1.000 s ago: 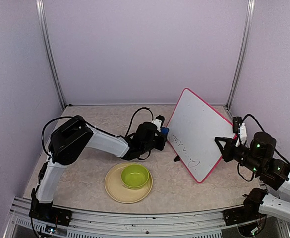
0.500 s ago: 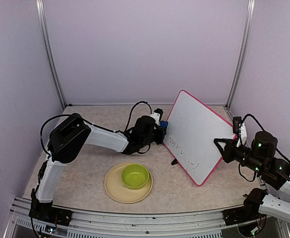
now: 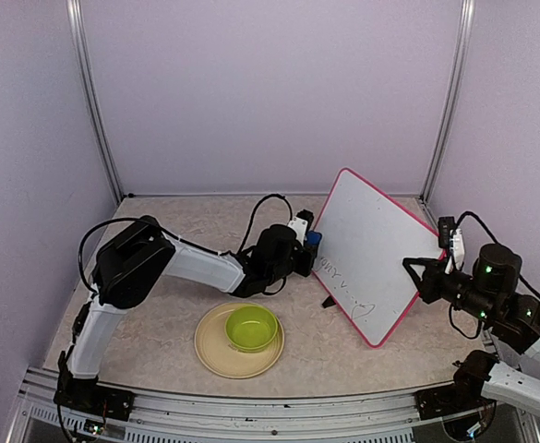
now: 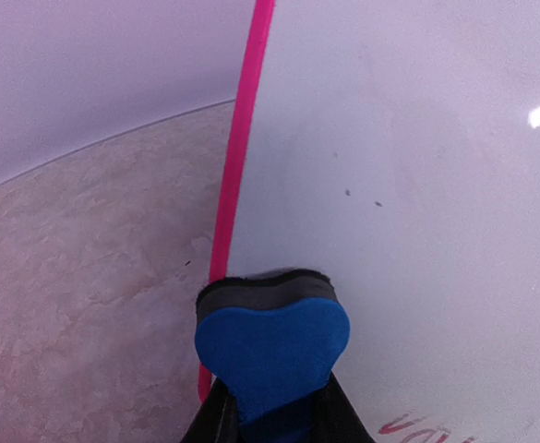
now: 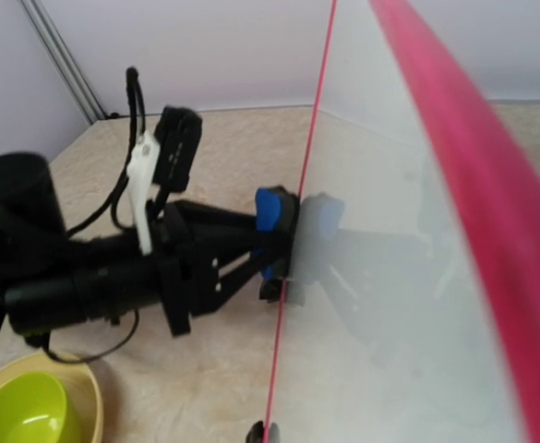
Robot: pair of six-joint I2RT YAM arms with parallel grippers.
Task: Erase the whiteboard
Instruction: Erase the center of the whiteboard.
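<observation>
The whiteboard (image 3: 371, 240) has a pink-red frame and stands tilted on the table at the right, with dark handwriting (image 3: 342, 284) along its lower left part. My left gripper (image 3: 306, 247) is shut on a blue heart-shaped eraser (image 3: 313, 239) and presses it against the board's left edge, above the writing. The left wrist view shows the eraser (image 4: 271, 346) flat on the board (image 4: 417, 185) beside the frame. My right gripper (image 3: 424, 277) is closed on the board's right edge. The right wrist view shows the board (image 5: 390, 305) and eraser (image 5: 271, 209); its own fingers are hidden.
A tan plate (image 3: 216, 355) holding a green bowl (image 3: 251, 328) sits near the front, left of the board. The board's black foot (image 3: 328, 300) rests on the table. The enclosure walls stand close behind and to the right.
The eraser moved up the board's left edge, then slightly back down and right. The board swayed a little left and back with the right gripper.
</observation>
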